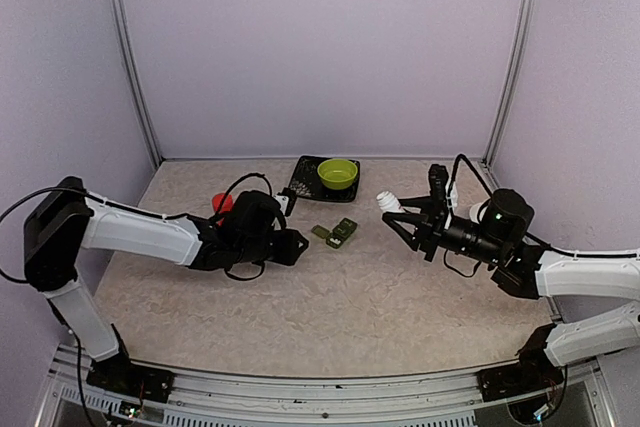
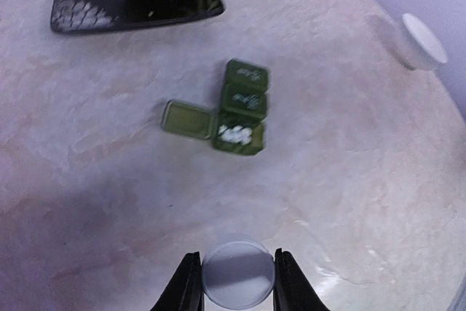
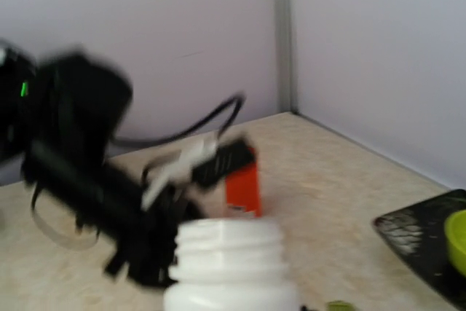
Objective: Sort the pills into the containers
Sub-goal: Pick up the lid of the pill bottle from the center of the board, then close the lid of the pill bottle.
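Left wrist view has the left end effector [image 2: 237,258] clenched on a round pale cap [image 2: 238,273], and the containers [image 2: 244,107] lie straight ahead of it on the table [image 2: 349,202], apart from it. Their row runs lengthwise away from this end effector. The nearest box stands open with white pills [image 2: 235,135] inside and its lid [image 2: 187,118] flapped out to the left. From above, the right end effector [image 1: 404,217] grasps a white bottle [image 1: 388,203], which is raised with its neck aimed towards the containers from their far right. Any pouring likely turns on bringing that neck over a box; the two farther boxes appear closed.
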`<control>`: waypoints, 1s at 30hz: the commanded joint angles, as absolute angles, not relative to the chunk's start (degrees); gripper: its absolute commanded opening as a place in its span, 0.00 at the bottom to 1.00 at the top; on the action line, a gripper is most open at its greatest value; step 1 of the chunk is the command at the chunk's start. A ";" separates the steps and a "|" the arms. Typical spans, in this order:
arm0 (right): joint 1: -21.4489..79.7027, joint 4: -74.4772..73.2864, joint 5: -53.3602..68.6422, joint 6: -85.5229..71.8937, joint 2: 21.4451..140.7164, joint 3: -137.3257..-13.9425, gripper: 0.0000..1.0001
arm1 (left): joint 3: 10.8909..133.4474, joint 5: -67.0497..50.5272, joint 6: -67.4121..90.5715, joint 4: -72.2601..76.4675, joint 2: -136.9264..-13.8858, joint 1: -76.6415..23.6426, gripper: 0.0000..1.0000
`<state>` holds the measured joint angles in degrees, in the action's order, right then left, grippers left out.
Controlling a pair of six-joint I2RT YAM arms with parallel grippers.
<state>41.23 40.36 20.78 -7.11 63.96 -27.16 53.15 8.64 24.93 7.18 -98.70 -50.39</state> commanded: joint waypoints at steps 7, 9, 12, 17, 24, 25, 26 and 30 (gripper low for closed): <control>41.79 43.84 33.32 -3.38 61.46 -23.45 0.00 | 58.33 -2.57 24.84 8.95 -84.29 -55.67 0.26; 41.84 43.27 34.07 -3.22 61.51 -23.78 0.00 | 59.63 -4.00 25.44 8.79 -83.90 -56.33 0.27; 41.97 41.71 34.91 -3.41 61.70 -24.69 0.00 | 61.28 -6.83 26.62 8.94 -84.42 -57.04 0.27; 42.94 38.94 33.80 -2.46 61.64 -26.25 0.00 | 63.43 -9.36 28.15 9.67 -86.00 -58.30 0.27; 44.82 37.84 31.90 -1.63 63.19 -28.17 0.00 | 64.89 -12.64 30.02 11.74 -87.39 -59.30 0.27; 45.02 37.80 31.56 -1.52 63.53 -28.41 0.00 | 65.02 -13.39 30.24 11.96 -87.72 -59.32 0.27; 45.15 37.90 31.21 -1.50 63.80 -28.53 0.00 | 64.96 -14.17 30.61 12.29 -87.98 -59.33 0.27; 45.42 38.14 30.83 -1.41 64.48 -28.90 0.00 | 64.46 -15.57 31.57 13.88 -88.29 -59.58 0.27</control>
<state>44.62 38.37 32.01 -2.15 63.68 -27.33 63.18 -12.75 30.15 10.74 -87.72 -59.02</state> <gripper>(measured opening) 0.323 0.275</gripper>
